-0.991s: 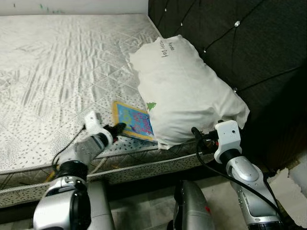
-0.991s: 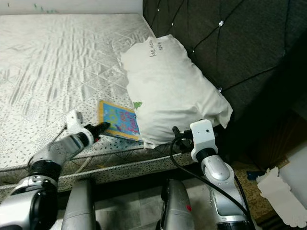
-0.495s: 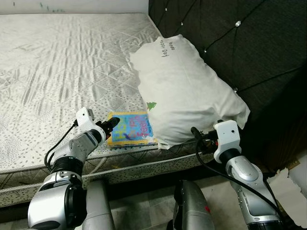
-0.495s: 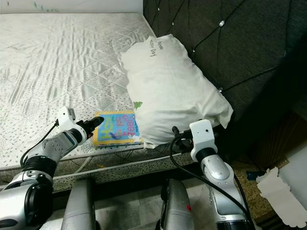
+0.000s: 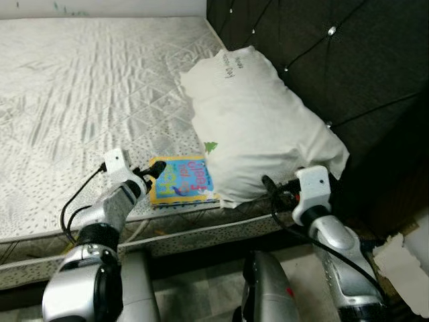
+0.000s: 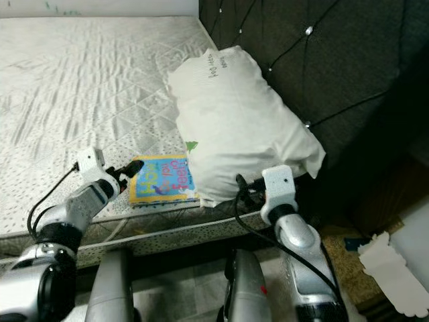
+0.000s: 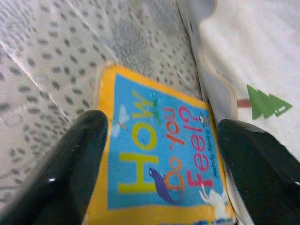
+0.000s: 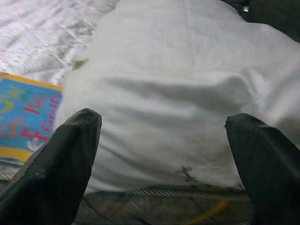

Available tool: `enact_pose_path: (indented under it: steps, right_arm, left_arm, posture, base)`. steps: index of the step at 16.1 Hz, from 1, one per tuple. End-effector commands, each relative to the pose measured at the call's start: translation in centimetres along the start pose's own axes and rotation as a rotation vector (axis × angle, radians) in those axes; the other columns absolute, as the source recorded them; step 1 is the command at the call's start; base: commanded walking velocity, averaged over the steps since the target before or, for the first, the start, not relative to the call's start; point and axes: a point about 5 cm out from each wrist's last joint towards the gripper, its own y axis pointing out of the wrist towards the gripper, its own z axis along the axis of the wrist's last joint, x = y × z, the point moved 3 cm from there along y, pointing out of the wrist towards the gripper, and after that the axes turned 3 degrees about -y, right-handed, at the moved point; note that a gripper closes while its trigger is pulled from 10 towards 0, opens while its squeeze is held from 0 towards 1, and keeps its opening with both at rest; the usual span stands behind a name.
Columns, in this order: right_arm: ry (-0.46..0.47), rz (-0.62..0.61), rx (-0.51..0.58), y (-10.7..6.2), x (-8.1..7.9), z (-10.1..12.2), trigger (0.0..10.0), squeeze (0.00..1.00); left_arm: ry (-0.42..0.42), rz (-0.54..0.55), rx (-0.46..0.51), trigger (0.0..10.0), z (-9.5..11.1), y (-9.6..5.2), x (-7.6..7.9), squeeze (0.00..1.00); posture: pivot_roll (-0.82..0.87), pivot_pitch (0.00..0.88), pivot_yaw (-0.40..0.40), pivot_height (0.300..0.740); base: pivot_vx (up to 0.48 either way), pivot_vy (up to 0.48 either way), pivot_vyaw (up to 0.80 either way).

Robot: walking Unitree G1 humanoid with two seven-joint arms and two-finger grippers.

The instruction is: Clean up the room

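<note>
1. We see a bare quilted mattress (image 5: pixel 87 87) filling the far left of the scene, with its speckled near edge running across the head views. A dark tufted headboard (image 5: pixel 335 60) stands on the right.
2. A children's book (image 5: pixel 181 180) titled "How Do You Feel?" lies flat on the mattress close to the near edge. Its cover is blue with a yellow border. Its right side touches the pillow (image 5: pixel 258 127), and we cannot tell how far it reaches beneath it.
3. The white pillow leans against the headboard, with its near end overhanging the mattress edge. It carries some handwriting near its far end, too small for us to read, and a small green tree mark by the book.
4. Our left gripper (image 5: pixel 153 172) hovers at the book's left edge. In the left wrist view its two black fingers (image 7: pixel 70 164) stand apart, one on either side of the cover, and neither tip touches the book.
5. Our right gripper (image 6: pixel 242 190) is at the near end of the pillow, just off the mattress edge. In the right wrist view its fingers (image 8: pixel 70 154) are spread wide, with the pillow between and beyond them. The fingertips are hard to pick out in the head views against the shadow.
6. At the near right a pale scalloped sheet (image 6: pixel 395 265) is cut off by the frame, and we cannot tell what it is.
</note>
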Motion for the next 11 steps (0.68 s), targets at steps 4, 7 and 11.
enact_pose_path:
  steps: [4,7,11]
  right_arm:
    - [0.016,0.046,0.045,1.8,-1.9,0.9,10.0,0.00]
    - [0.041,0.112,0.102,2.9,-2.9,1.9,10.0,0.00]
    - [0.048,-0.063,0.125,5.9,-1.1,3.7,10.0,0.00]
  left_arm:
    - [0.189,0.038,0.212,10.0,1.5,-2.8,0.2,1.00]
    - [0.407,0.101,0.317,10.0,2.4,-6.2,-1.1,1.00]
    - [0.586,0.223,0.430,10.0,4.2,-7.5,0.3,0.00]
  posture:
    - [0.02,0.000,-0.041,0.561]
    - [0.05,0.000,-0.022,0.561]
    - [0.09,0.000,-0.014,0.561]
  base:
    - [0.000,0.000,0.00]
    - [0.000,0.000,0.00]
    - [0.000,0.000,0.00]
